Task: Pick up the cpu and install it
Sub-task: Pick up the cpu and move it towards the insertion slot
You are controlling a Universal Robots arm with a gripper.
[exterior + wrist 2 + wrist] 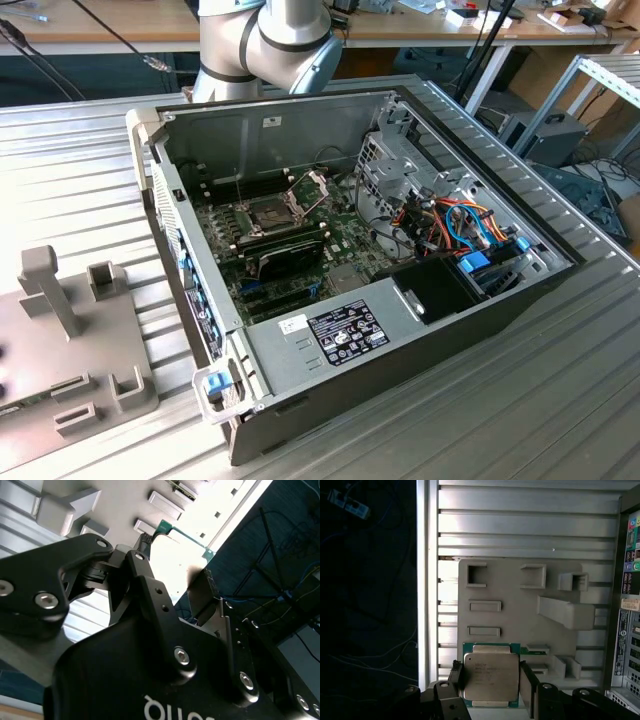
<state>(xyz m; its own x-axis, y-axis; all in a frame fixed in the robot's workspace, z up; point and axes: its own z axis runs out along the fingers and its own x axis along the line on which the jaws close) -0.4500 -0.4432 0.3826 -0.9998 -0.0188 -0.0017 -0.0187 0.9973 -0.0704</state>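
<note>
Grey plastic forms the fixture plate [40, 350] at the exterior view's left, set on the ribbed aluminium table [560, 400]. In the first wrist view the cpu [490, 677] lies flat over this plate, dull metal lid up on its green board, directly between the fingertips of the gripper [491, 676]. The black fingers [457, 677] are drawn in narrow against two opposite edges of the chip and look to touch both, so I judge it gripped. Whether it is lifted or rests on the plate I cannot tell. The chip is square, with no long axis to speak of, and its edges run parallel to the pads. The second wrist view catches a green corner of it between the same fingers. To the exterior view's right of the plate stands the open computer case [450, 330]. Inside it is the dark socket [270, 212], its metal frame hinged up, well apart from the plate. The black expansion card [285, 258] lies just beside the socket, and orange and blue cables [465, 225] sit further right. Faint print marks the chip's lid. A white label [293, 324] and a black label [345, 332] sit on the case's metal cover; none of this writing is legible.
</note>
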